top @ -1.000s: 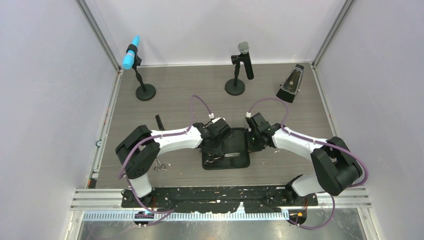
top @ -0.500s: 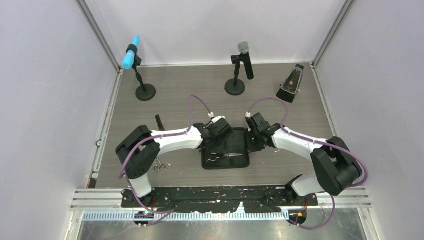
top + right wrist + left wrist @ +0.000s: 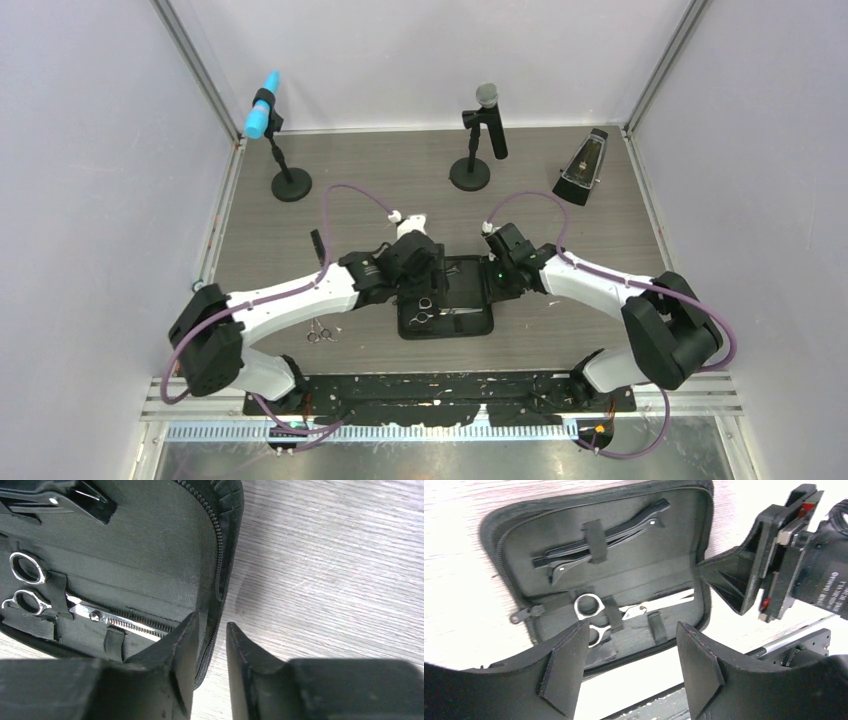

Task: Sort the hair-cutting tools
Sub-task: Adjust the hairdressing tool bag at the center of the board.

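Observation:
The black zip case lies open in the middle of the table. One pair of silver scissors sits under its lower straps, and two black hair clips under the upper strap. A second pair of scissors lies on the table to the left. The black comb lies behind it. My left gripper hangs open above the case's near edge, holding nothing. My right gripper straddles the case's right rim, jaws slightly apart with a gap on the outer side.
Two microphones on round bases stand at the back, the left one with a blue head. A dark metronome stands at the back right. Walls close the table on three sides.
My left arm swung its elbow out to the left, and its gripper drew back over the case and opened wider. My right gripper loosened from the case's rim.

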Controlling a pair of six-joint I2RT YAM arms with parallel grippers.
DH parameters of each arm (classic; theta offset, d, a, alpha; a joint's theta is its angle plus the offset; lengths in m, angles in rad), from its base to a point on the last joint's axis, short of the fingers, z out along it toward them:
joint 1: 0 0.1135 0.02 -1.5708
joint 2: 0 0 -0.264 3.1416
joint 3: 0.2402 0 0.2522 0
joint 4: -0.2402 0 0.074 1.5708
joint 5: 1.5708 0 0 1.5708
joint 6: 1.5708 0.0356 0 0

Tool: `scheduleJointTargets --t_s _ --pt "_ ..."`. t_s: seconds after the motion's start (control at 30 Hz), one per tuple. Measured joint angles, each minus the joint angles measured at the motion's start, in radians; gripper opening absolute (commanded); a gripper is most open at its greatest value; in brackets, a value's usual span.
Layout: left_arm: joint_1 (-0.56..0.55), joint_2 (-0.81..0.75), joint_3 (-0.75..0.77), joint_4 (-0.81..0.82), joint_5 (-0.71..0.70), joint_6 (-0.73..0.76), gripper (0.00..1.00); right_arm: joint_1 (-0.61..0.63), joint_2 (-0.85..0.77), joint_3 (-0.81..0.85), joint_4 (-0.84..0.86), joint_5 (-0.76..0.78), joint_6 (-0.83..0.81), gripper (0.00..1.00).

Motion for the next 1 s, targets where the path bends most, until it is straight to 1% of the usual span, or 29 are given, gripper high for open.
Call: scheduleJointTargets --t_s 0.13,0.27,0.43,0.6,0.8,1.0 --pt "0.018 -0.096 -0.074 -0.012 -0.021 0.001 0.67 0.005 -0.026 0.017 -0.027 0.013 -0.027 0.48" --pt "0.038 -0.137 -0.143 -0.045 -0.024 0.005 0.65 0.034 -0.080 0.027 -0.069 0.031 -0.068 0.52" --pt "0.065 -0.138 -0.222 -0.066 0.006 0.005 0.62 0.129 -0.077 0.093 -0.147 0.086 -0.160 0.52" --pt "0.116 -0.127 -0.258 -0.066 0.064 0.004 0.58 0.201 0.001 0.194 -0.215 0.095 -0.275 0.51" --pt "0.139 -0.072 -0.259 -0.025 0.121 0.003 0.55 0.222 0.102 0.249 -0.280 0.081 -0.424 0.48" --pt "0.163 -0.010 -0.275 0.023 0.175 0.000 0.50 0.222 0.122 0.249 -0.286 0.037 -0.555 0.48"
